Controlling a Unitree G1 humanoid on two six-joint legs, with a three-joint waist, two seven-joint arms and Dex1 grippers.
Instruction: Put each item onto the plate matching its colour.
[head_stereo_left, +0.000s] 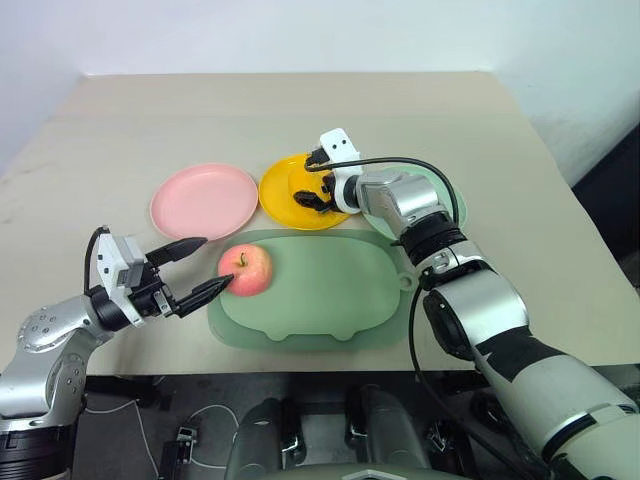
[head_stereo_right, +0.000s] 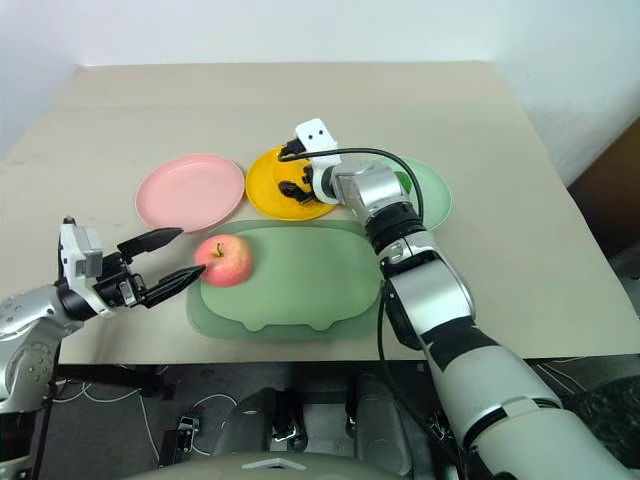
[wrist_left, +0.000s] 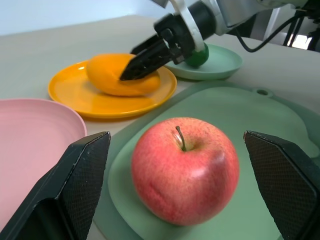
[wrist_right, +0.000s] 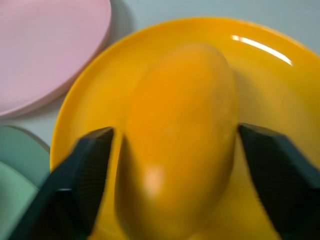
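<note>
Nearest me, my left gripper (head_stereo_left: 196, 268) stands spread just short of the apple (head_stereo_left: 246, 271) on the tray (head_stereo_left: 330, 300), ready to carry it to the pink plate (head_stereo_left: 204, 200), while my right gripper (wrist_right: 175, 150) gapes over the mango (wrist_left: 120, 75) on the yellow plate (wrist_left: 75, 97).

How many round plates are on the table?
3, in a row behind the tray: the pink plate at the left, the yellow plate in the middle, the mint green plate at the right, partly hidden by the right arm.

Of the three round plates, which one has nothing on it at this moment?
The pink plate, leftmost of the three. The yellow plate holds the mango, and the pale green plate holds the small dark-green fruit.
</note>
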